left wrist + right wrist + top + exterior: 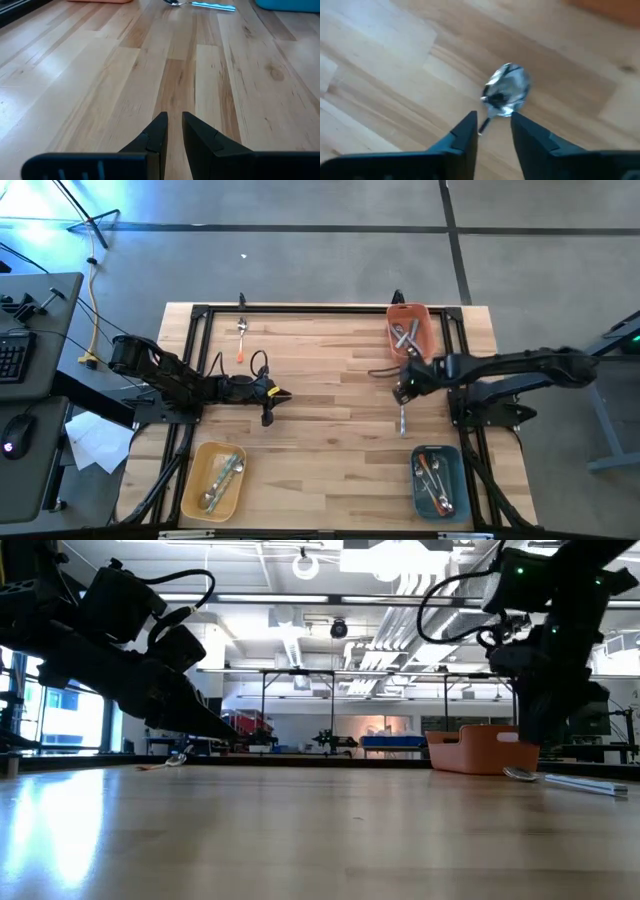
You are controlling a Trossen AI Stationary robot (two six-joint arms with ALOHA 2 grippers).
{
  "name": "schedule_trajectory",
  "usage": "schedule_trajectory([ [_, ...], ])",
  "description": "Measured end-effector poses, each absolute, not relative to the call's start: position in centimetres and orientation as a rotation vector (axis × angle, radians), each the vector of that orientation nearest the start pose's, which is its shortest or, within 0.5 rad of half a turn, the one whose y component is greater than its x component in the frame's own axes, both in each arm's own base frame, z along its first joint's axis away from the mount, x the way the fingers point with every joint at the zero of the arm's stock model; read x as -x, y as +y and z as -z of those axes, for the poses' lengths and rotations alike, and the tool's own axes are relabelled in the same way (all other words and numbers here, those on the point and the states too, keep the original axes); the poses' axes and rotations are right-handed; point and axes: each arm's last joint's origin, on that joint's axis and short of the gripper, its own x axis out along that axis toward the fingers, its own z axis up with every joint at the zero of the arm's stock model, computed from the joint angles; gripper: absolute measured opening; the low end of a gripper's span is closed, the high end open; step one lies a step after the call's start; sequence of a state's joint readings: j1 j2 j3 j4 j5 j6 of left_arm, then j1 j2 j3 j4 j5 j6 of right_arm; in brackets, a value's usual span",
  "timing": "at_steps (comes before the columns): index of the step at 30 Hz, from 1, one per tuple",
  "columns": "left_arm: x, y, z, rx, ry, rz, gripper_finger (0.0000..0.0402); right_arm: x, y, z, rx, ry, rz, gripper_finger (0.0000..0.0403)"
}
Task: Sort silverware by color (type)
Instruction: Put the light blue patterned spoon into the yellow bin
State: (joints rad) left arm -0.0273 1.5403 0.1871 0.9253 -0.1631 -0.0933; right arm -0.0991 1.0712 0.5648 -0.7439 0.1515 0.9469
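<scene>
One spoon point(506, 91) under right tool point(493, 131), handle visible.

— What sort of place is this?

— A robotics lab or test hall. The low view looks across a wooden counter point(330, 380) into a large open room with exposed ceiling ducts point(300, 640), strip lights and rows of black metal frames point(300, 700) standing on the floor.

— Anything nearer that says lab?

— Two dark robot arms are mounted on a black frame point(195, 360) bolted around the counter (cables trail off both). Beside it, in the high view, sits a grey desk point(35, 380) with a keyboard point(12, 355) and a mouse point(12, 445), and a yellow cable point(95, 300) runs over the bare concrete floor point(300, 250).
</scene>
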Motion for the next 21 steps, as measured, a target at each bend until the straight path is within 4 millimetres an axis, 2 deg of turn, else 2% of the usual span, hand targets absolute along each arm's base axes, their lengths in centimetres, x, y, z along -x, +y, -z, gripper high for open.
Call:
schedule_trajectory([
  [4,-21.1,-0.1,-10.1,0.061,0.419,-0.156,0.0046,-17.4,-1.3,-16.1,-0.827,1.035,0.807,0.0131],
  [8,-21.1,-0.1,-10.1,0.081,0.418,-0.160,0.0046,-17.9,-0.9,-14.8,-0.858,1.085,0.874,0.0132],
  [16,-21.1,-0.1,-10.1,0.078,0.419,-0.161,0.0046,-18.8,-0.5,-12.4,-0.829,1.178,0.950,0.0099],
  [21,-21.1,-0.1,-10.1,0.077,0.418,-0.163,0.0046,-19.5,-0.4,-12.9,-0.793,1.169,0.910,0.0055],
])
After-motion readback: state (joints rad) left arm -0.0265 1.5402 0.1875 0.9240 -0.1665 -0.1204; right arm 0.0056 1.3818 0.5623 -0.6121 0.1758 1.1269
